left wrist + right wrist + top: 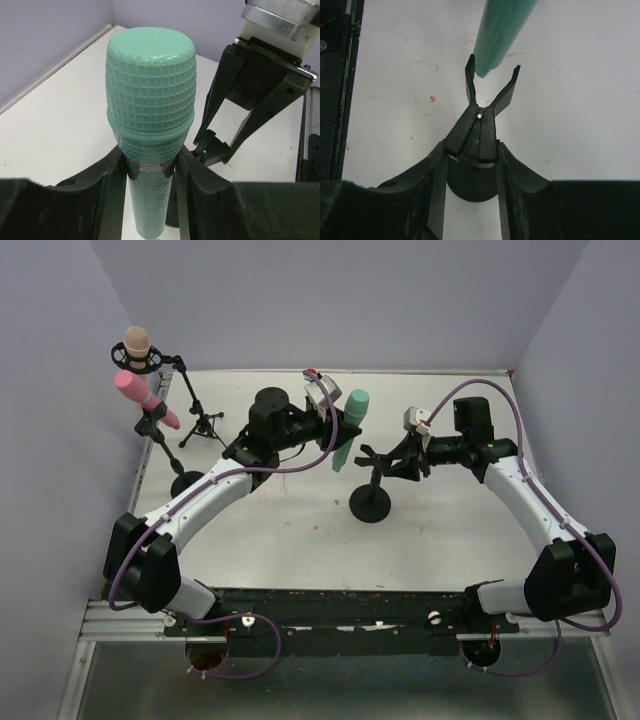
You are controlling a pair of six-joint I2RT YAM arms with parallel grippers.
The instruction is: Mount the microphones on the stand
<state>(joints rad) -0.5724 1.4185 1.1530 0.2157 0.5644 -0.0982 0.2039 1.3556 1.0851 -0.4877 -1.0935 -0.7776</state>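
Observation:
My left gripper (338,428) is shut on the teal-green microphone (350,427), head up; in the left wrist view the jaws (150,175) pinch it just below its head (150,90). My right gripper (405,455) is shut on the handles of the black clip (479,125) of the middle stand (371,502), squeezing its prongs open. In the right wrist view the microphone's lower end (495,40) hangs just above the open prongs. The peach-beige microphone (137,343) and the pink microphone (140,397) sit in stands at the far left.
A tripod stand (203,423) and a round-base stand (186,483) stand at the back left near the left wall. The black front rail (330,605) runs along the near table edge. Grey walls close in the left, back and right.

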